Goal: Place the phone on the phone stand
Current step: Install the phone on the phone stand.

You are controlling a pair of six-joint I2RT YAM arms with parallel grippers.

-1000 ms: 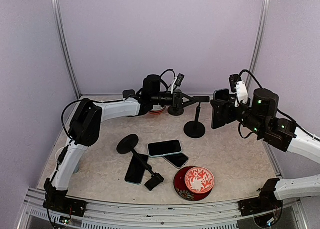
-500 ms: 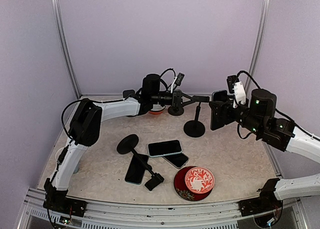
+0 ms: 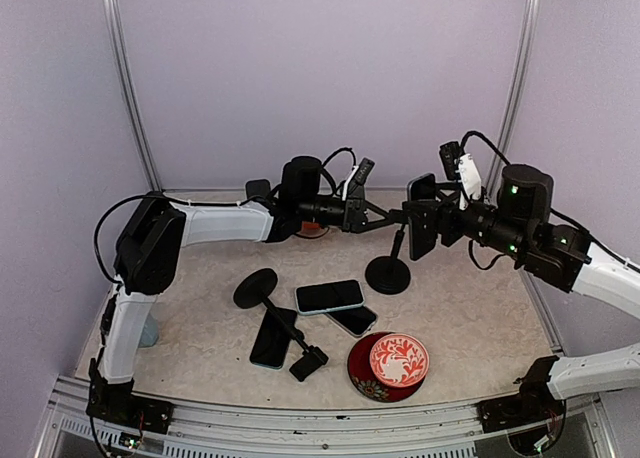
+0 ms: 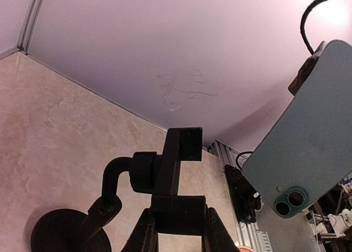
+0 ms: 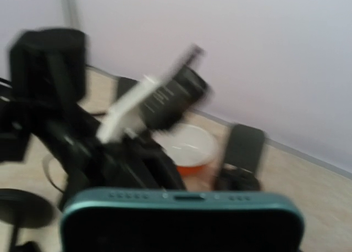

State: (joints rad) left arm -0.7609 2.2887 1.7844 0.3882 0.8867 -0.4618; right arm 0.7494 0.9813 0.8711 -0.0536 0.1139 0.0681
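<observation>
Your left gripper (image 3: 384, 214) pinches the phone stand (image 3: 391, 266) by its head. Your right gripper (image 3: 436, 221) clasps the phone (image 3: 421, 218) upright just right of that stand, edges apart, with open room above.

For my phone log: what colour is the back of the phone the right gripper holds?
Pale teal; the phone shows best in the left wrist view.

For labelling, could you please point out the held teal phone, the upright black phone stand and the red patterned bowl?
Held teal phone (image 4: 308, 147): left wrist view, back.
Upright black phone stand (image 4: 177, 169): left wrist view, clamp.
Red patterned bowl (image 3: 399, 359): top external view, inside.
</observation>
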